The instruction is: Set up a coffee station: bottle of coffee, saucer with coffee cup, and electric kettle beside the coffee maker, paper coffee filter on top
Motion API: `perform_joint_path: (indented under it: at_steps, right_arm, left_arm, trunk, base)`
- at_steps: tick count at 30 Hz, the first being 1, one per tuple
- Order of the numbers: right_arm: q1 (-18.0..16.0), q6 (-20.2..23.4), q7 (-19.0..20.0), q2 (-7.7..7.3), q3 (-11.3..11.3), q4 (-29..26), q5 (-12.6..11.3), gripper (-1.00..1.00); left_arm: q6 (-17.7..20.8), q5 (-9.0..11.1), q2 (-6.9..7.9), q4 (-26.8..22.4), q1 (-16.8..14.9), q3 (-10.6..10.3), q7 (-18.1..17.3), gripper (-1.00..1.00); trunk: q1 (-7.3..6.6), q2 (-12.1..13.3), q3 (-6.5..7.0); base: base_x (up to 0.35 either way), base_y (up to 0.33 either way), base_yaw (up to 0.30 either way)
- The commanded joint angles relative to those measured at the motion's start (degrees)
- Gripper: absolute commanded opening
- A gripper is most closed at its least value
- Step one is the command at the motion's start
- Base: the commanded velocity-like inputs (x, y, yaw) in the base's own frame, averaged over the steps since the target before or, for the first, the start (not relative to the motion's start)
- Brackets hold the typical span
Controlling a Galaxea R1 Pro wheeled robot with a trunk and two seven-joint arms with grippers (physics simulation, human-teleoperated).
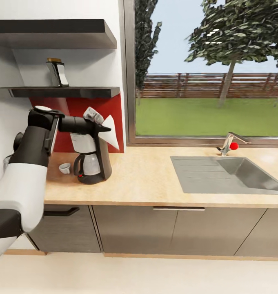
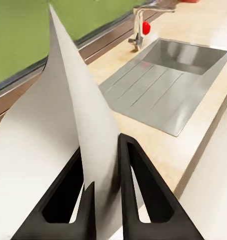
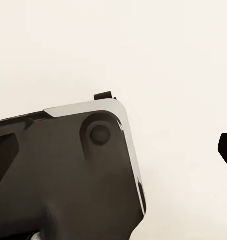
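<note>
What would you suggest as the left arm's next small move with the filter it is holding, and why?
Probably ease the left gripper a little to the left. It is shut on the paper coffee filter, which in the head view sits just to the right of the coffee maker's top rather than resting on it. Moving left first, then lowering and opening, should set the filter on top.

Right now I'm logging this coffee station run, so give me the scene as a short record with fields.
left pincer: shut on the paper coffee filter, held beside the top of the coffee maker
right pincer: cannot tell its state
coffee maker: on the kitchen countertop, in front of the red backsplash
coffee cup: on the countertop beside the coffee maker, no saucer under it
bottle of coffee: on the kitchen shelf
sink: set into the countertop under the window
</note>
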Motion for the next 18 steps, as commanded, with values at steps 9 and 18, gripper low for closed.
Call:
perform_joint_path:
  at_steps: [9, 18]
  right_arm:
    - [0.0, -0.1, -0.1, 0.0, 0.0, -0.1, -0.4, 1.0]
    - [0.0, -0.2, -0.2, -0.08, 0.1, -0.1, -0.3, 1.0]
  left_arm:
    - [3.4, -0.5, 7.29, 0.7, -5.2, -0.1, -0.3, -1.0]
    - [3.1, -0.7, 12.77, 0.6, -5.7, -0.2, -0.4, -1.0]
  trunk:
    - [0.04, -0.1, -0.13]
    - [0.04, -0.1, -0.13]
  base:
    - [0.0, 0.0, 0.001]
    - [0.0, 0.0, 0.0]
